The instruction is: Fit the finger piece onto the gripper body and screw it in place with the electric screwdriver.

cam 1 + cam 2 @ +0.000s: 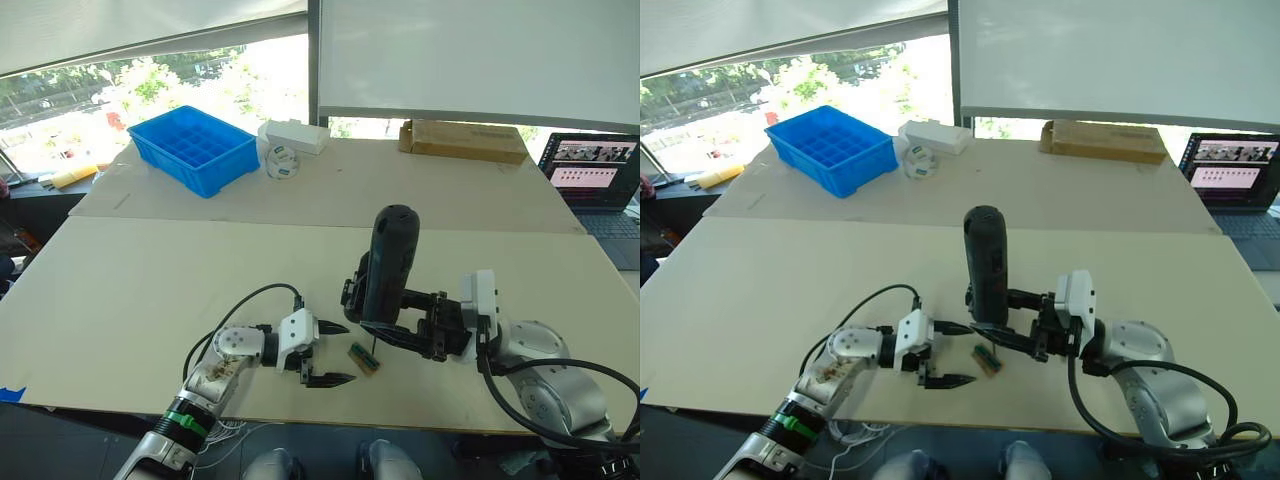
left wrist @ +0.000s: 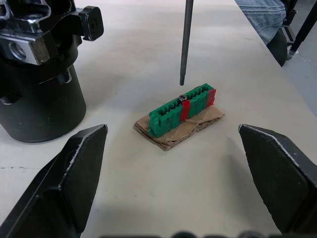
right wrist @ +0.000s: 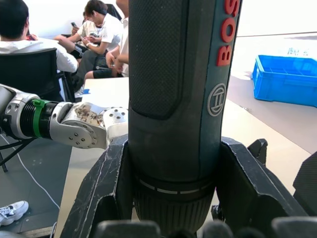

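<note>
Two grippers are seen: the right gripper (image 1: pixel 400 325) is clamped around the electric screwdriver (image 1: pixel 388 262); the left gripper (image 1: pixel 335 353) is spread wide, empty

Head pair overhead, wrists seemingly close

Both arms were silver-grey metal with rounded joint housings. The left end effector (image 1: pixel 328 353) had a white body and two black pointed fingers (image 2: pixel 67 186); a black cable looped to it, and a green band ringed the forearm. The right end effector (image 1: pixel 385 330) was black-fingered, behind a white block.
</note>
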